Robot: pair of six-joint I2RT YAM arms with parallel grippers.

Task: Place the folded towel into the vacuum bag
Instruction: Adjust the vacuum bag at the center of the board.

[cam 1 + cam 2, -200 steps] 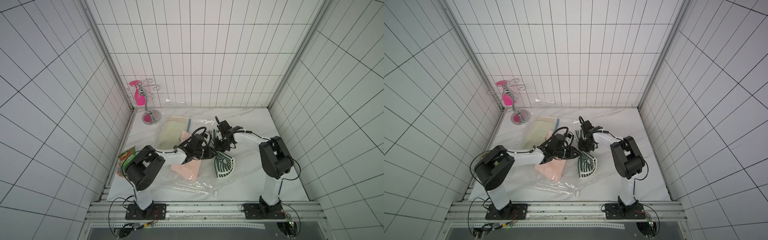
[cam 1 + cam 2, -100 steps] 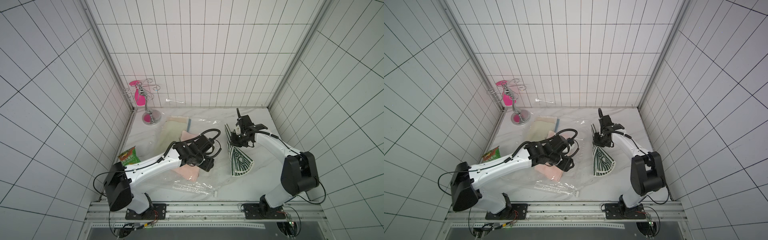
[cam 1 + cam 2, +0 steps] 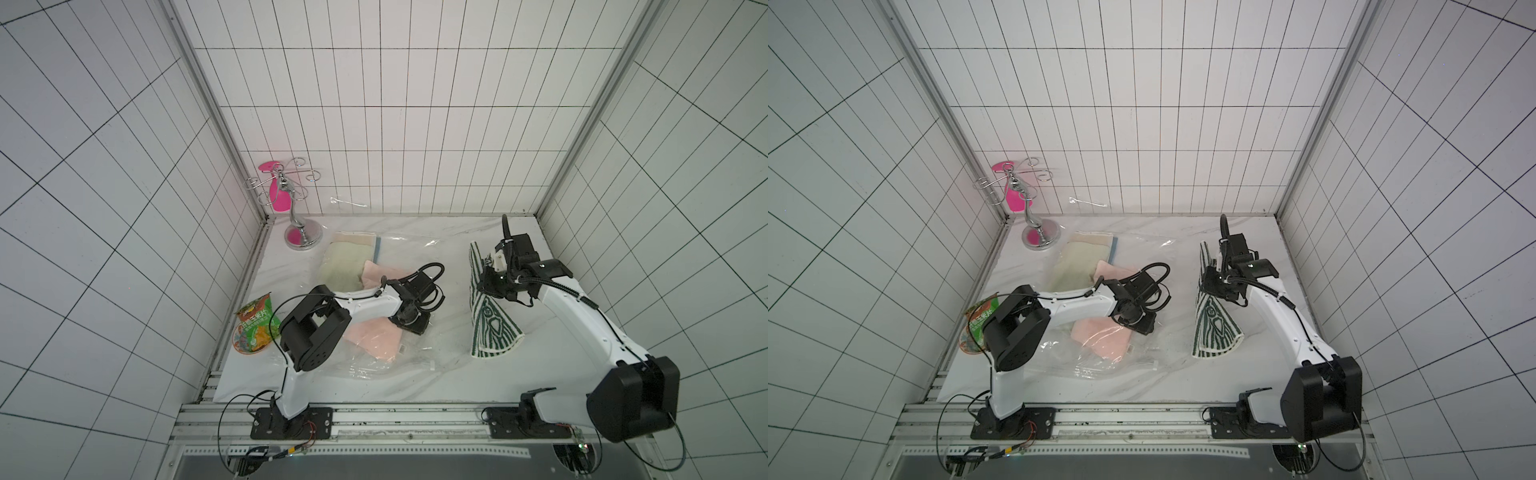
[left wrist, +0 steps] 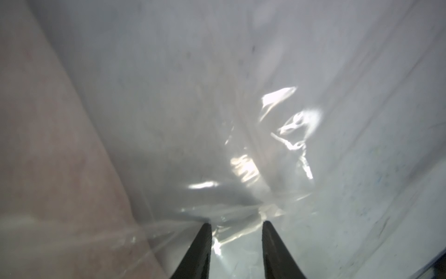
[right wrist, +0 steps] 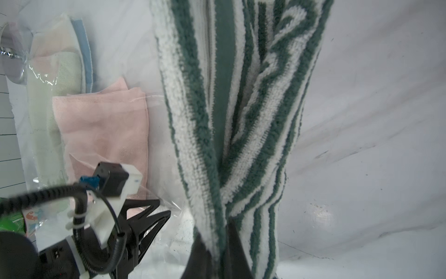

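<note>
Green-striped towel [image 5: 229,108], gripped end hidden inside right hand [image 5: 217,244]

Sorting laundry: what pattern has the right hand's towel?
The towel is striped green and white; best in right wrist view.

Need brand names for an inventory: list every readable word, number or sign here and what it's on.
"玉米片": large white characters on the snack packet.
Smaller print on that packet: too small to read.
No text shows on the striped towel or the vacuum bag.
</note>
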